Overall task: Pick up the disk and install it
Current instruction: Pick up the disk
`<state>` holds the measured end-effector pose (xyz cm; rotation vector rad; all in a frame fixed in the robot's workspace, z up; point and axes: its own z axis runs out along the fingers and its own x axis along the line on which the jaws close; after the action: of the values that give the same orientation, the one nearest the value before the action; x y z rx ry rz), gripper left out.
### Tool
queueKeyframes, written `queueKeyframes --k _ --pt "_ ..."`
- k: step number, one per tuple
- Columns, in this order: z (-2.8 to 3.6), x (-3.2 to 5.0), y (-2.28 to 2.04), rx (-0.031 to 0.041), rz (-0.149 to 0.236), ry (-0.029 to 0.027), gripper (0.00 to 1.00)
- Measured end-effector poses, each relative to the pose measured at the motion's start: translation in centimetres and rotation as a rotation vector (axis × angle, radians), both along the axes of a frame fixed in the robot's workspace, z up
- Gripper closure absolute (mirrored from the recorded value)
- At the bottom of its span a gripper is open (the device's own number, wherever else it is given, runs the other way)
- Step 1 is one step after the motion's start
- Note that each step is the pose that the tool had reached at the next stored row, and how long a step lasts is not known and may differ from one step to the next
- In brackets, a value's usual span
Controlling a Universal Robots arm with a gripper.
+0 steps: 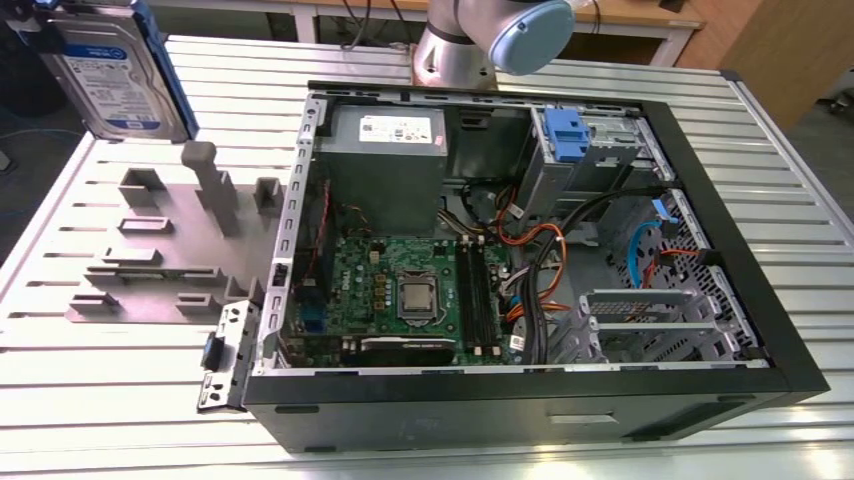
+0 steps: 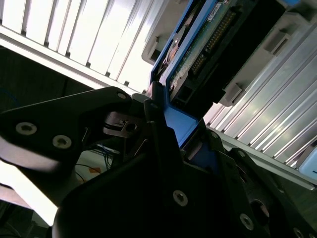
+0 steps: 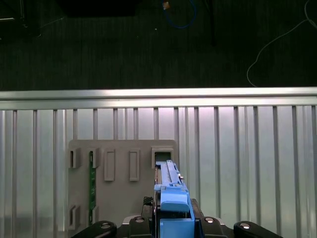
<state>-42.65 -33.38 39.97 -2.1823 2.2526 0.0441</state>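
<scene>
Above the surface's (image 1: 107, 400) far corner on the exterior view's left, the disk (image 1: 114, 70) hangs in the air, clear of everything below. It stands nearly upright with a slight tilt, its white-and-blue label toward the camera and its blue carrier along its edges.

In the second wrist view the claw (image 2: 178, 121) is closed on the disk (image 2: 198, 39). The black fingers (image 2: 156, 116) press on the blue carrier at one end, and the rest of the drive reaches away from the claw with its circuit-board side showing. In the first wrist view the disk (image 3: 173, 206) is seen edge-on, rising from between the claw's (image 3: 173, 228) two halves. Past its free end lies the grey rack (image 3: 124, 168) on the ribbed surface (image 3: 247, 148), near the surface's edge, with dark floor (image 3: 148, 44) beyond. A narrow green strip (image 3: 91, 183) sits in one of the rack's slots.

In the exterior view the rack (image 1: 160, 255), with its posts and pockets, lies just below the disk near the surface's edge on that view's left. Beside it the open case (image 1: 747, 330) lies on its side in the middle of the surface. Inside are the mainboard (image 1: 400, 290), a grey box (image 1: 387, 160), and a metal cage with a blue latch (image 1: 567, 135) toward the far edge. The arm (image 1: 487, 40) stands behind the case.
</scene>
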Motion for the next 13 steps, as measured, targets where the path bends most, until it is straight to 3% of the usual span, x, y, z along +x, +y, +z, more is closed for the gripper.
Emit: queueKeyframes --k 13 --pt "0.75 0.00 0.00 0.0000 0.000 0.0000 0.64"
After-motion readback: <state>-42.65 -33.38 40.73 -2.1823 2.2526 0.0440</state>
